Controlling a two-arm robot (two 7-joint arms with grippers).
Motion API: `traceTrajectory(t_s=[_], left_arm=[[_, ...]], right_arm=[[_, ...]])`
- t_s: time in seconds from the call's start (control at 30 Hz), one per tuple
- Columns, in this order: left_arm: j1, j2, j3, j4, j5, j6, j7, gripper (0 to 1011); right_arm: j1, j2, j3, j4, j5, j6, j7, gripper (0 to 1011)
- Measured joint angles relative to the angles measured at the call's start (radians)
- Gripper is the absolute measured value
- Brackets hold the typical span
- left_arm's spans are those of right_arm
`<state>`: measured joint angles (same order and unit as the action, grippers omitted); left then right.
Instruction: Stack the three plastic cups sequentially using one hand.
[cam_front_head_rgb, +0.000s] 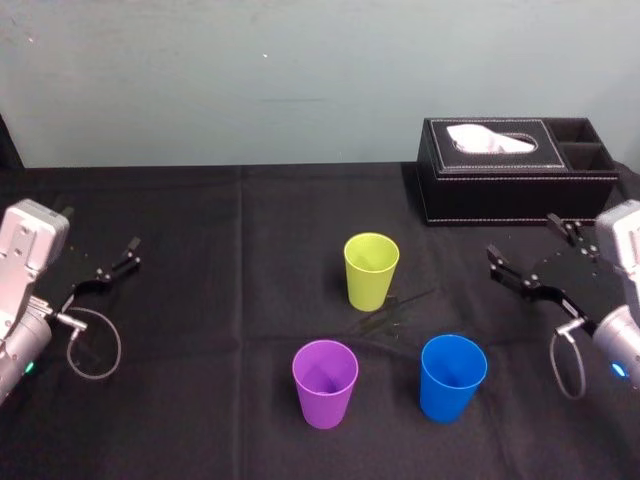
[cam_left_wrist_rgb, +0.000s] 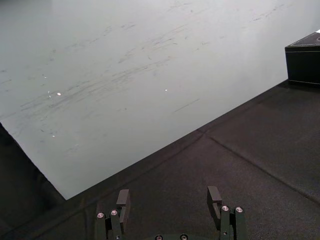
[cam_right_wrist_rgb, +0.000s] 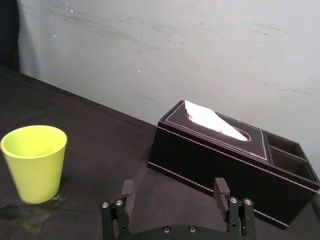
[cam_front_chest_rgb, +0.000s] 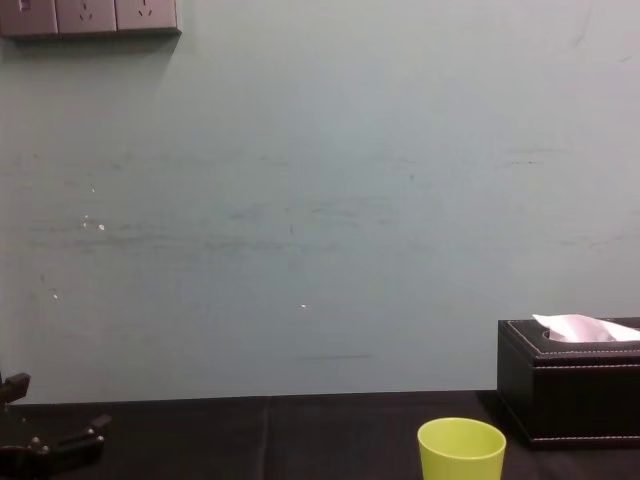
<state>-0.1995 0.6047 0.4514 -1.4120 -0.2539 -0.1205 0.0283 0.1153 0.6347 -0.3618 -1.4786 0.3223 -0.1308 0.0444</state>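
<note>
On the black surface (cam_front_head_rgb: 200, 330) the lime cup (cam_front_head_rgb: 370, 270), purple cup (cam_front_head_rgb: 325, 383) and blue cup (cam_front_head_rgb: 452, 377) stand upright, apart. I see the right gripper (cam_front_head_rgb: 522, 237) hovering at the right edge, fingers wide and empty. The blue cup sits just inward of it, so I judge it the nearer arm. The left gripper (cam_front_head_rgb: 100, 228), equally wide, sits far left.

On the table (cam_front_head_rgb: 200, 300), the rear cup (cam_front_head_rgb: 370, 270) stands behind the front-left cup (cam_front_head_rgb: 325, 383) and the front-right cup (cam_front_head_rgb: 452, 376), all apart. The tissue box (cam_front_head_rgb: 515, 170) sits behind them to the right, seemingly near the back edge.
</note>
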Motion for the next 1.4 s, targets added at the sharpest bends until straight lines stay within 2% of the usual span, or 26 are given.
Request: traceTrajectory(t_s=[0.27,0.3,0.4,0.5,0.53,0.6,0.77,1.07,1.27,1.4], left_arm=[[0.000,0.000,0.000,0.000,0.000,0.000,0.000,1011],[0.000,0.000,0.000,0.000,0.000,0.000,0.000,1012],[0.000,0.000,0.000,0.000,0.000,0.000,0.000,1011],[0.000,0.000,0.000,0.000,0.000,0.000,0.000,1011],[0.000,0.000,0.000,0.000,0.000,0.000,0.000,1011],[0.000,0.000,0.000,0.000,0.000,0.000,0.000,1011],[0.000,0.000,0.000,0.000,0.000,0.000,0.000,1011],[0.000,0.000,0.000,0.000,0.000,0.000,0.000,1011],[0.000,0.000,0.000,0.000,0.000,0.000,0.000,1011],[0.000,0.000,0.000,0.000,0.000,0.000,0.000,1011]], right_arm=[[-0.137,0.092,0.091,-0.131,0.071,-0.010,0.067,1003],[-0.137,0.092,0.091,-0.131,0.071,-0.010,0.067,1003],[-0.177,0.125,0.117,-0.163,0.091,-0.023,0.106,1003],[-0.227,0.165,0.150,-0.195,0.133,-0.041,0.170,1003],[-0.227,0.165,0.150,-0.195,0.133,-0.041,0.170,1003],[-0.265,0.191,0.178,-0.213,0.168,-0.061,0.222,1003],[-0.311,0.223,0.214,-0.227,0.221,-0.088,0.305,1003],[-0.368,0.257,0.252,-0.228,0.300,-0.125,0.457,1003],[-0.382,0.265,0.254,-0.224,0.305,-0.143,0.523,1003],[-0.380,0.262,0.242,-0.216,0.294,-0.145,0.555,1003]])
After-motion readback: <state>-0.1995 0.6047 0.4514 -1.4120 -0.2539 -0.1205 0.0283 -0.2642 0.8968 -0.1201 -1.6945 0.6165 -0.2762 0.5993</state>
